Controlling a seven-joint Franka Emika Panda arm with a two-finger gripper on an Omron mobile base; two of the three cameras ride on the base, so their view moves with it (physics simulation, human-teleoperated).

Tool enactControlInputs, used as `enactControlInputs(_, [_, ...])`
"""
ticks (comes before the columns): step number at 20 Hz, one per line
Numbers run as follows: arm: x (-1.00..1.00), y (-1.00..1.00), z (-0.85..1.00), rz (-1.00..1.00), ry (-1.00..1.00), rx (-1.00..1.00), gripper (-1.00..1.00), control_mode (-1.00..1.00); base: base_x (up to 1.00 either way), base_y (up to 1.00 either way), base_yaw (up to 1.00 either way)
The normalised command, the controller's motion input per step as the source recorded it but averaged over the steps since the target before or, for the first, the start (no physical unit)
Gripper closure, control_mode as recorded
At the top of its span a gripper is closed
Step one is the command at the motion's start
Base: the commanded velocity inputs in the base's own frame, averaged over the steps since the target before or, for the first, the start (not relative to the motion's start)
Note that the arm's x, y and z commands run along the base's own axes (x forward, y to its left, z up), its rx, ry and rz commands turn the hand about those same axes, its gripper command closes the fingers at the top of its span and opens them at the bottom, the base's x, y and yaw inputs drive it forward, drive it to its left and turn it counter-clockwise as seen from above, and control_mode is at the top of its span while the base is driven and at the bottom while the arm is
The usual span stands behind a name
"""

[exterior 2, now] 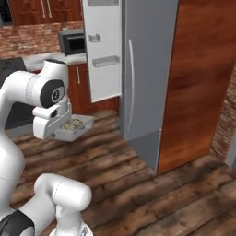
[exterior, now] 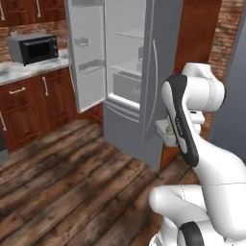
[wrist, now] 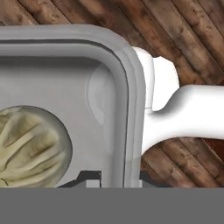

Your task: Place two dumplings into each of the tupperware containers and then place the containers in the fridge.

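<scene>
- Grey translucent plastic tub, shallow and rectangular with a rounded corner and a thick rim, lies right under the hand camera; its right wall sits between the two dark finger tips at six o'clock, so the two-finger gripper looks clamped narrow on that rim.
- Pale tan, pleated dumpling, a soft rounded lump, rests on the tub floor at about eight o'clock in the hand view; from the right base camera two mottled lumps seem to lie in the tub, so I judge this container filled.
- Held clear of the dark wooden plank floor, the tub hangs roughly level beside the white arm, at nine o'clock in the right base view.
- Farther off stands the tall white-grey fridge, at twelve o'clock in the left base view, its door swung wide, pale shelves and a drawer showing inside.
- Done, as far as I can judge: loading this tub, lifting it, opening the fridge.
- Left: carrying the tub around the near open door to the open side and setting it on a shelf; whether the second tub is already inside I cannot tell.
</scene>
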Motion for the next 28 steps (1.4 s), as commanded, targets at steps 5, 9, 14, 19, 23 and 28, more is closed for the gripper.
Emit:
enactControlInputs(5, [0.00, 0.00, 0.00, 0.00, 0.00, 0.00, 1.00, 1.00, 0.16, 1.00, -0.35])
enactControlInputs(9, [0.00, 0.00, 0.00, 0.00, 0.00, 0.00, 1.00, 1.00, 0.20, 0.97, -0.37])
enactControlInputs(14, [0.00, 0.00, 0.00, 0.00, 0.00, 0.00, 1.00, 1.00, 0.49, 0.88, -0.44])
enactControlInputs(19, [0.00, 0.00, 0.00, 0.00, 0.00, 0.00, 1.00, 1.00, 0.56, 0.86, -0.47])
enactControlInputs(23, [0.00, 0.00, 0.00, 0.00, 0.00, 0.00, 1.00, 1.00, 0.32, 0.87, -0.50])
enactControlInputs(28, [0.00, 0.00, 0.00, 0.00, 0.00, 0.00, 1.00, 1.00, 0.30, 0.91, -0.41])
